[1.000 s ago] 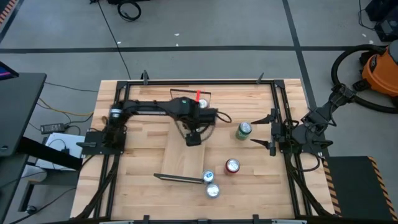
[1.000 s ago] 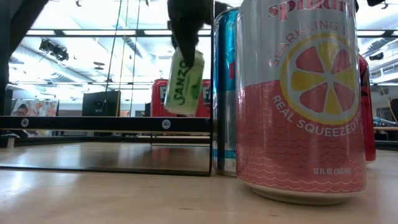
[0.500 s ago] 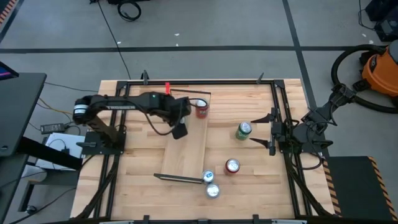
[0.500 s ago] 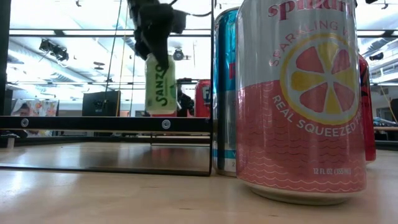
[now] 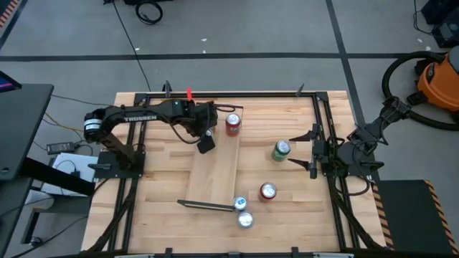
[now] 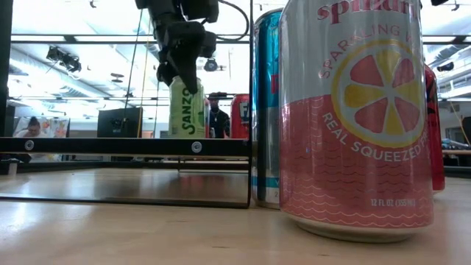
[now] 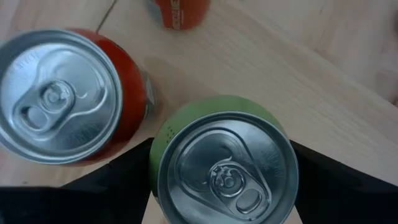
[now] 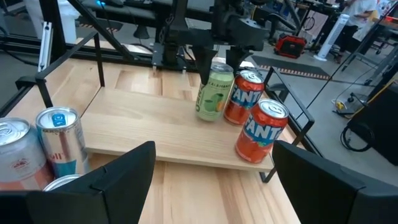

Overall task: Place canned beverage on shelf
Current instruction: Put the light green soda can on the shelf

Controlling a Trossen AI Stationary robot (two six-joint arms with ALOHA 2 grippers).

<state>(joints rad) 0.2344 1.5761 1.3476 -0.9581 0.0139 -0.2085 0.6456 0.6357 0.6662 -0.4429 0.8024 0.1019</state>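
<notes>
The shelf (image 5: 215, 172) is a light-wood plank with black wire ends; it also shows in the right wrist view (image 8: 155, 137). An orange can (image 5: 233, 123) stands on its far end. My left gripper (image 5: 206, 143) is shut on a green can (image 8: 214, 93) just beside that orange can (image 8: 247, 93). The green can stands about upright with its base at the plank, but I cannot tell whether it touches. My right gripper (image 5: 310, 154) is open and empty at the table's right side. My left gripper pinches the green can's side wall just below the rim (image 7: 155, 152) between its two fingers, one on each side. The fingers come from above, pointing down. The can hangs about upright below them (image 6: 186, 109), its lid up.
Another orange can (image 8: 264, 130) stands on the shelf's far end. A blue can (image 5: 240, 203), a silver-topped can (image 5: 245, 220) and a red can (image 5: 268, 190) stand near the shelf's near end. Black rails (image 5: 323, 129) frame the table. A person (image 6: 213, 118) stands far behind.
My left gripper has carried the green can from over the shelf's middle toward the shelf's far end and the table's left, then down a little. The can, tilted before, now stands upright beside the orange can.
</notes>
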